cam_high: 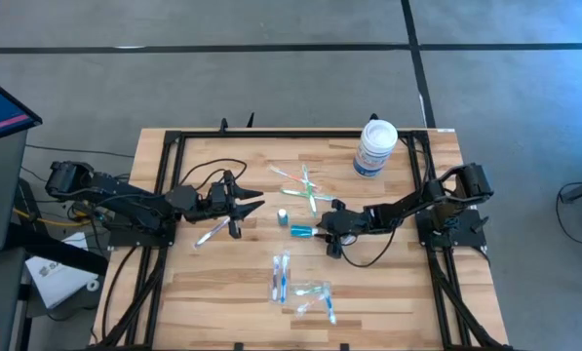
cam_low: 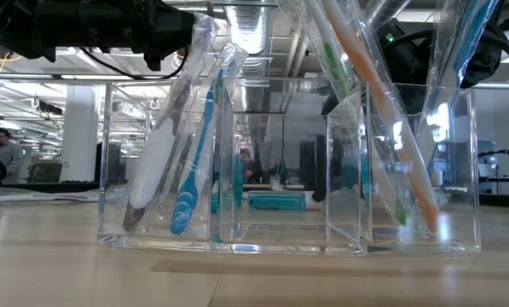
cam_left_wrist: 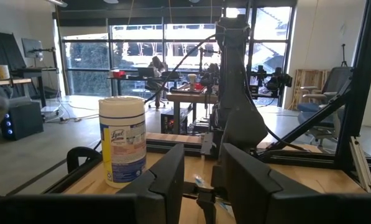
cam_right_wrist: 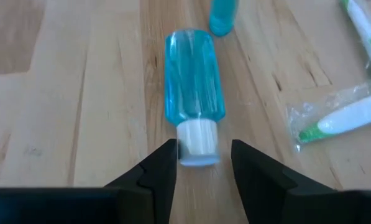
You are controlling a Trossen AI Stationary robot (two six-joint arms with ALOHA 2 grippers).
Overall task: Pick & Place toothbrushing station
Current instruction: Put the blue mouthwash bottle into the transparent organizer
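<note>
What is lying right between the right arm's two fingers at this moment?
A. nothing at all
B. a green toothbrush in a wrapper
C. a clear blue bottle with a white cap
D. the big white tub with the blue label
C. In the right wrist view the blue bottle lies flat on the wooden table with its white cap between the open fingers of the right gripper; a wrapped green toothbrush lies off to one side.

The green toothbrush (cam_right_wrist: 353, 118) is cut off by the right wrist picture's edge; in the low view the clear tray (cam_low: 288, 239) blurs the teal tube (cam_low: 276, 200) behind it
</note>
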